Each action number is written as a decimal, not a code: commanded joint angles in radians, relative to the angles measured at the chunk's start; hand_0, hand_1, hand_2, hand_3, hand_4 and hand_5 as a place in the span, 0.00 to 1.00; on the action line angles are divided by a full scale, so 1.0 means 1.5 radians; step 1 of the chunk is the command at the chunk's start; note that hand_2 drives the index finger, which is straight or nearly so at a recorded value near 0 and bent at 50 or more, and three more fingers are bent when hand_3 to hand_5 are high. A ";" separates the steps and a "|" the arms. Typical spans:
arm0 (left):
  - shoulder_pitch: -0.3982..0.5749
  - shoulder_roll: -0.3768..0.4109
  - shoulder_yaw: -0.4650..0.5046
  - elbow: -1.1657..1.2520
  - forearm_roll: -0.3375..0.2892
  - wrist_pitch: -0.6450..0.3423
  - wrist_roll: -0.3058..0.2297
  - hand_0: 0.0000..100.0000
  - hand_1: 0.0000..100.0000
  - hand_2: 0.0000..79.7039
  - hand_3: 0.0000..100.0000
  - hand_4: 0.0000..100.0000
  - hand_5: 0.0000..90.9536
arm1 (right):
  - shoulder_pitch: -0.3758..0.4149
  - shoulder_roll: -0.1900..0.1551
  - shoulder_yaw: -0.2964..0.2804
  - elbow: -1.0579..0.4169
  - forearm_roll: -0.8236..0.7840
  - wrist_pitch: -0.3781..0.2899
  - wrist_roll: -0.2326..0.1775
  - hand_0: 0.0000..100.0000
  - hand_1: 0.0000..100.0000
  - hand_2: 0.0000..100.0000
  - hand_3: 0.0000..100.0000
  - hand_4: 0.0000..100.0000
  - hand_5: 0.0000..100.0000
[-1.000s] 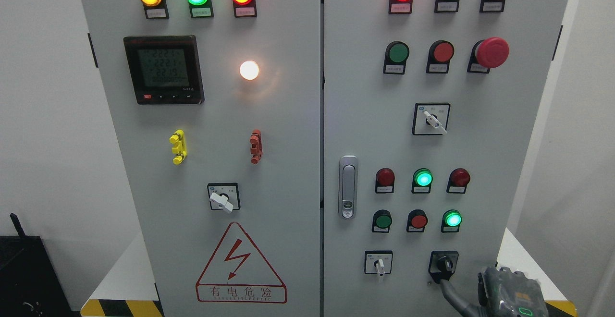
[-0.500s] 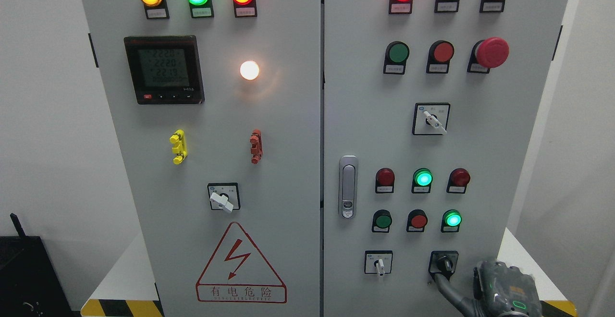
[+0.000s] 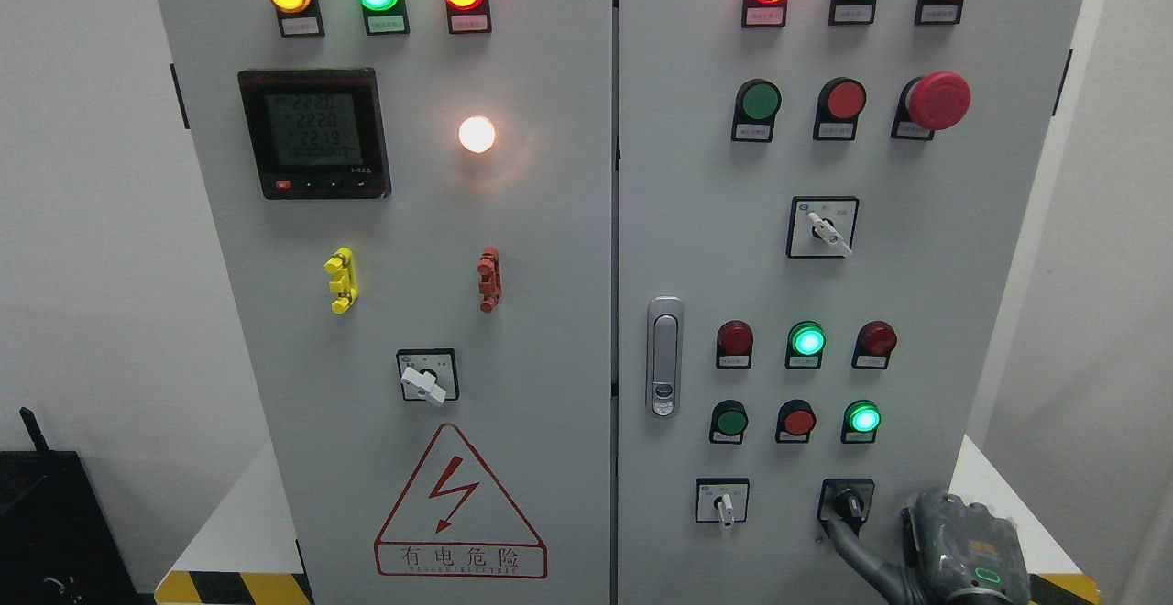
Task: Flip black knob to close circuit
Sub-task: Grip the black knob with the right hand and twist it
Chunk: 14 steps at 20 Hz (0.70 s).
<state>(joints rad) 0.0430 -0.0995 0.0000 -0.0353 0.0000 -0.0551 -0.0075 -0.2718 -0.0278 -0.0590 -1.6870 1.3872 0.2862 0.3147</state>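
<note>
My grey right robot hand (image 3: 958, 555) sits at five o'clock, cut off by the bottom edge. One dark finger (image 3: 857, 550) reaches up to the small black rotary knob (image 3: 846, 501); whether it touches or grips, I cannot tell. The knob sits low on the grey metal cabinet door (image 3: 916, 275), below the lit green round button (image 3: 862, 418).

The right hand (image 3: 958, 545) is cut off by the bottom edge, its fingers lost from view except one reaching the black knob (image 3: 848, 504), whose lower part is covered. Print on the small labels (image 3: 763, 16) under the lamps is too small to be read. The black box (image 3: 55, 532) is cropped at the lower-left corner.
</note>
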 commanded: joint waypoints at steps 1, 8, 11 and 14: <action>0.000 0.000 0.007 0.000 0.005 0.000 0.000 0.00 0.00 0.00 0.05 0.03 0.00 | 0.000 -0.007 -0.003 0.012 0.000 0.001 0.001 0.00 0.00 0.89 1.00 0.84 0.86; 0.000 0.000 0.007 0.000 0.005 0.000 0.000 0.00 0.00 0.00 0.05 0.03 0.00 | 0.001 -0.014 -0.014 0.011 -0.035 0.010 -0.003 0.00 0.00 0.89 1.00 0.84 0.86; 0.000 0.000 0.007 0.000 0.005 0.000 0.000 0.00 0.00 0.00 0.05 0.03 0.00 | 0.001 -0.017 -0.025 0.009 -0.041 0.014 -0.002 0.00 0.00 0.89 1.00 0.84 0.86; 0.000 0.000 0.007 0.000 0.005 0.000 0.000 0.00 0.00 0.00 0.05 0.03 0.00 | 0.001 -0.017 -0.029 0.006 -0.046 0.015 -0.002 0.00 0.00 0.89 1.00 0.84 0.87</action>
<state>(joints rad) 0.0430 -0.0995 0.0000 -0.0353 0.0000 -0.0551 -0.0074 -0.2700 -0.0424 -0.0758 -1.6759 1.3410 0.3022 0.3116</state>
